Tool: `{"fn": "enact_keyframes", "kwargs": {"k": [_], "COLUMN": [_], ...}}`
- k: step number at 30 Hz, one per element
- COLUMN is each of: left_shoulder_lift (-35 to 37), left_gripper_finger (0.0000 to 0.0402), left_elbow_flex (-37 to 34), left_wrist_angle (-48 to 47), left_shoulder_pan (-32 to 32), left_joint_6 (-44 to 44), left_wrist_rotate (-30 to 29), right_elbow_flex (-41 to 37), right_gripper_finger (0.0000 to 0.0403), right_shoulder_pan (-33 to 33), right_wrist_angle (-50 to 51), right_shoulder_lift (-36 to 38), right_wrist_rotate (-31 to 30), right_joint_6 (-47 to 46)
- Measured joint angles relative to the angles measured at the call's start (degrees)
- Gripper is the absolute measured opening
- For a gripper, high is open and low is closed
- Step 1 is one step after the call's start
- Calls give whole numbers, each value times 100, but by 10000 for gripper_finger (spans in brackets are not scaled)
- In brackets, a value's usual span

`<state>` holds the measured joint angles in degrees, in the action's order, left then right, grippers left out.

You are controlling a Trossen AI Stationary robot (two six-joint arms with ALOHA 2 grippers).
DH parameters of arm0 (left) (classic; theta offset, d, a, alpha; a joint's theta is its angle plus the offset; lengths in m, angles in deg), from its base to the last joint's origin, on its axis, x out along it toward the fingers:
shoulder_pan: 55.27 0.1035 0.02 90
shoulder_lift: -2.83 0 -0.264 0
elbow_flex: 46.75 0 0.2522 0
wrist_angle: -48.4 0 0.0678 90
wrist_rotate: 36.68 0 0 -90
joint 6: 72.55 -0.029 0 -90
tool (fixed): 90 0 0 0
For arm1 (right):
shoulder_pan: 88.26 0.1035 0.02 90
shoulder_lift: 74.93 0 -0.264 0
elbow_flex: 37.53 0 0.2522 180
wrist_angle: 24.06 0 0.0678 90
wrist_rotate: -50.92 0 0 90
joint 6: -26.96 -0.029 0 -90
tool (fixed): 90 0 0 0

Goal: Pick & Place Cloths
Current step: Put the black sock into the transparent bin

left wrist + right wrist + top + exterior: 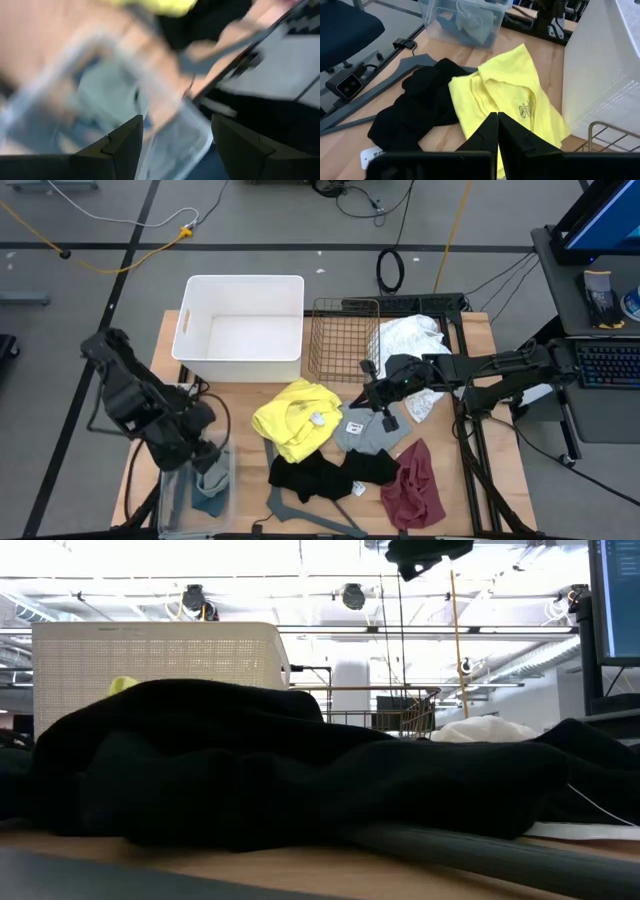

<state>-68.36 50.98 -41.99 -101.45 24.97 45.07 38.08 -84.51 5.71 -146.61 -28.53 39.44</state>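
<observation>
Two stowed: the sage green cloth (212,483) lies inside the clear bin (168,498) at the table's front left, well to the left of the yellow cloth; a darker blue cloth lies in there with it.
Five left: yellow, grey-blue, black, maroon and white all lie loose on the table, so I judge the task barely begun.
Landmark: the yellow cloth (293,418), crumpled mid-table just in front of the white tub (242,290).
Grey-blue cloth (370,430): touching the yellow cloth's right edge, a tag showing on it.
Black cloth (330,472): just in front of the yellow cloth, spread low; it fills the low view.
Maroon cloth (414,485): to the front right of the yellow cloth, beyond the black one.
White cloth (410,340): right of the yellow cloth, behind the right arm, beside the wire basket (343,340).
Hanger (310,508): grey, at the front edge, partly under the black cloth; not a task item.
Left gripper (176,145): over the clear bin, fingers spread apart and empty.
Right gripper (383,412): above the grey-blue cloth, just right of the yellow cloth, fingers pressed together on nothing.
White tub and wire basket: both look empty from above.
Next, as a guess: the right arm seems placed for the grey-blue or yellow garment.
</observation>
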Motion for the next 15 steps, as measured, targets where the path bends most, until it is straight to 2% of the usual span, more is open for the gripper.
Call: {"fn": "enact_keyframes", "kwargs": {"k": [9, 12, 15], "left_shoulder_lift": [41, 34, 36], "left_gripper_finger": [239, 239, 239], "left_elbow_flex": [0, 0, 0], "left_wrist_angle": [409, 657, 904], "left_shoulder_pan": [307, 484, 668], "left_joint_6": [-2498, -3312, -4001], "left_wrist_rotate": [-3147, -3970, -4505], "right_elbow_flex": [0, 0, 0], "right_gripper_finger": [0, 0, 0], "right_shoulder_pan": [0, 1, 2], "right_wrist_angle": [759, 1025, 1168], "right_shoulder_lift": [0, 0, 0], "right_wrist_rotate": [1, 9, 19], "right_joint_6": [-476, -644, -832]}}
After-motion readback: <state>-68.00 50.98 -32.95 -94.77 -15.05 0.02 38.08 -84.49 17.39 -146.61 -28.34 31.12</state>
